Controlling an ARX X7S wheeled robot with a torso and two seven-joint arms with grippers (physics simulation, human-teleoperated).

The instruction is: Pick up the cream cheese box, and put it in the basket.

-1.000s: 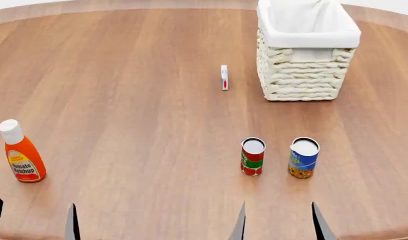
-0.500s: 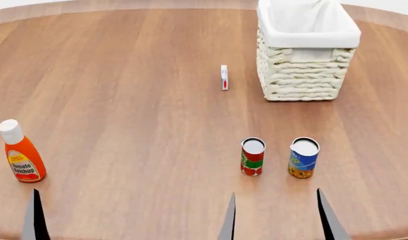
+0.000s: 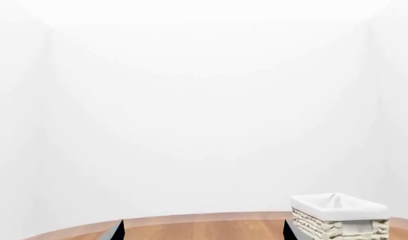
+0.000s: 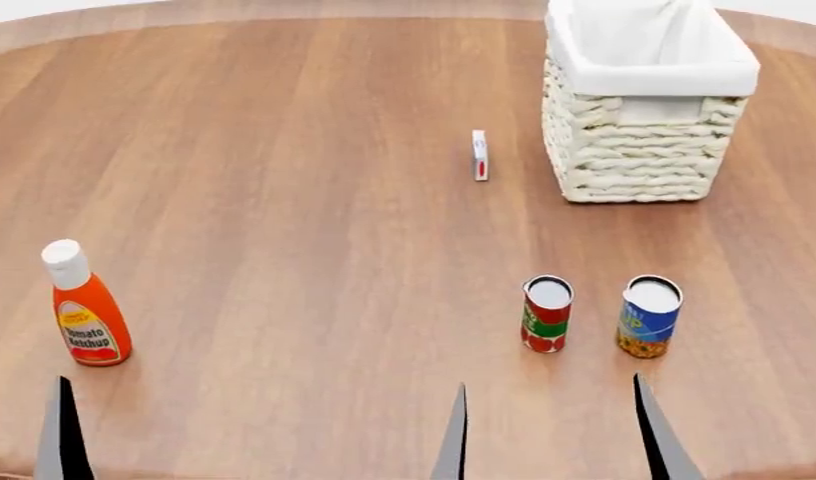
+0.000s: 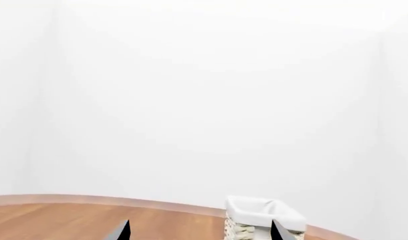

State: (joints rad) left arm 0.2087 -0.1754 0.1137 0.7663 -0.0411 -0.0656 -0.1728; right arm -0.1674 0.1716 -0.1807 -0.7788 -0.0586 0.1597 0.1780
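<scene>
The cream cheese box [image 4: 479, 156], small, thin and white, stands on edge on the wooden table just left of the basket [image 4: 644, 140]. That woven basket has a white liner and sits at the far right; it also shows in the left wrist view [image 3: 337, 222] and the right wrist view [image 5: 257, 220]. My right gripper [image 4: 552, 440] is open at the near edge, far from the box, with nothing between its fingers. My left gripper [image 3: 202, 231] is open too; only one of its fingers [image 4: 64, 435] shows in the head view.
A ketchup bottle [image 4: 88, 310] stands near left. A red-and-green can [image 4: 547, 314] and a blue-and-yellow can [image 4: 648, 317] stand just ahead of my right gripper, between it and the basket. The round table [image 4: 275, 200] curves away at the back.
Both grippers' fingers have spread wider since a second ago. In the last half second everything in the head view has shifted slightly to the right.
</scene>
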